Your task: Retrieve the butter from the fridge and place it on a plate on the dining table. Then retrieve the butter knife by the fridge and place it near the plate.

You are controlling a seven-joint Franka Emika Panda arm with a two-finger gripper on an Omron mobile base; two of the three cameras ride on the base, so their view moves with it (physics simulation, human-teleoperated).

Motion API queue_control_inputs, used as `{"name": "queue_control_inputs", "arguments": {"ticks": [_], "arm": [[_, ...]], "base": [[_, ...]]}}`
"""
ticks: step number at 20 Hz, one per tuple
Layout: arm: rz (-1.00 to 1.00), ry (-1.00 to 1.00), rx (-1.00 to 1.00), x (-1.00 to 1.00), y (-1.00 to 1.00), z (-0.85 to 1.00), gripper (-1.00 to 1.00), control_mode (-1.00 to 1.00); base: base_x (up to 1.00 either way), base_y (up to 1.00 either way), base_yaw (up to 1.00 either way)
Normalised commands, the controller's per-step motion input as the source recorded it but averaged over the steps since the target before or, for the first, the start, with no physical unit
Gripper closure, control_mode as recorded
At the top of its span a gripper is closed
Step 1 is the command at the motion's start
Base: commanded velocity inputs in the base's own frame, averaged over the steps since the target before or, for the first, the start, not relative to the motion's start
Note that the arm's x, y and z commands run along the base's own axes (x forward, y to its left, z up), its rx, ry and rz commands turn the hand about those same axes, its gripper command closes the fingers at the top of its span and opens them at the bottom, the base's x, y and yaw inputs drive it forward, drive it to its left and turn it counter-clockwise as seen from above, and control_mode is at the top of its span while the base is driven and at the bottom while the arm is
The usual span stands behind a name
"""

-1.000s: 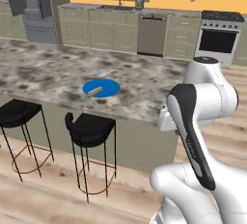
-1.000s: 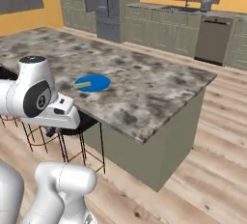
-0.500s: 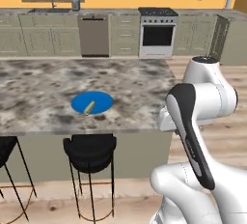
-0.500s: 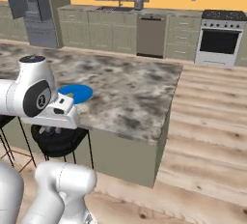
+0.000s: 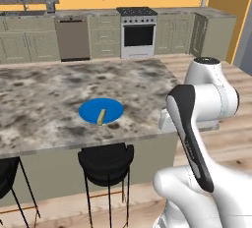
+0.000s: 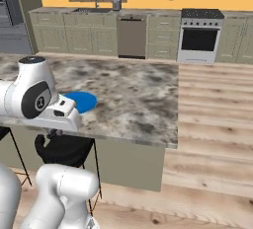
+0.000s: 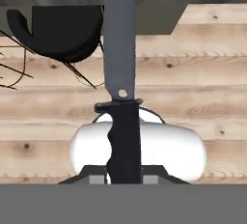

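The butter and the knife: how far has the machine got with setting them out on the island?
Done: the butter lies on the plate on the dining table. In hand: the tool is shut on the butter knife, its blade pointing away from the hand over the wood floor, beside the table edge. Left: lay the knife on the stone top near the plate.

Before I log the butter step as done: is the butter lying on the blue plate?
Yes, in the left base view the butter lies on the plate on the dining table.
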Motion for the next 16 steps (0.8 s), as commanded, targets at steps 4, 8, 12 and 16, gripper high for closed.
{"name": "queue_control_inputs", "arguments": {"ticks": [4, 8, 12, 16], "arm": [[-0.02, -0.03, 0.00, 0.54, -0.02, -0.08, 1.00, -1.00], [0.08, -0.13, 0.04, 1.00, -0.12, -0.11, 1.00, -1.00], [0.04, -0.06, 0.02, 1.00, 0.00, -0.15, 1.00, -1.00], [-0.14, 0.00, 0.00, 1.00, 0.02, -0.43, 1.00, -1.00]], "base": [[0.00, 0.00, 0.00], [0.00, 0.00, 0.00], [0.00, 0.00, 0.00], [0.00, 0.00, 0.00]]}}
